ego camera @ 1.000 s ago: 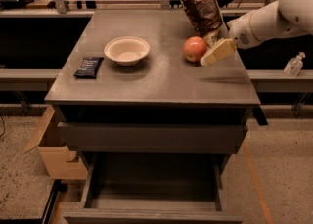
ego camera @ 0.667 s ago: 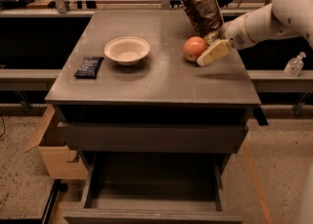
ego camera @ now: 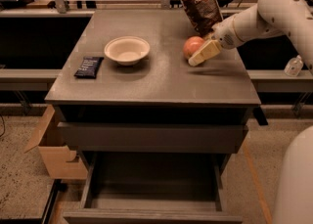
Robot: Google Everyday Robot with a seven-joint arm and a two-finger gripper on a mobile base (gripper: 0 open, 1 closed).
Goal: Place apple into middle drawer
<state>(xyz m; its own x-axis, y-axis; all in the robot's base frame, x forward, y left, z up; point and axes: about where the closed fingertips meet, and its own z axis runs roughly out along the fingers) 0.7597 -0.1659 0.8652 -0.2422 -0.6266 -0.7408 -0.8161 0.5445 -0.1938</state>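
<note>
Reporting early progress: the apple point(ego camera: 191, 46) sits on the worktop point(ego camera: 161, 83), right rear, beside the bag point(ego camera: 198, 3). My gripper point(ego camera: 199, 54) is at the apple's front. Whether the jaws grip it I cannot tell. The drawer point(ego camera: 151, 181) stands open, no apple inside. Lift, carry and release remain, I judge.

Arm point(ego camera: 254, 20) extended from right, claw point(ego camera: 196, 56) angled down-left
</note>
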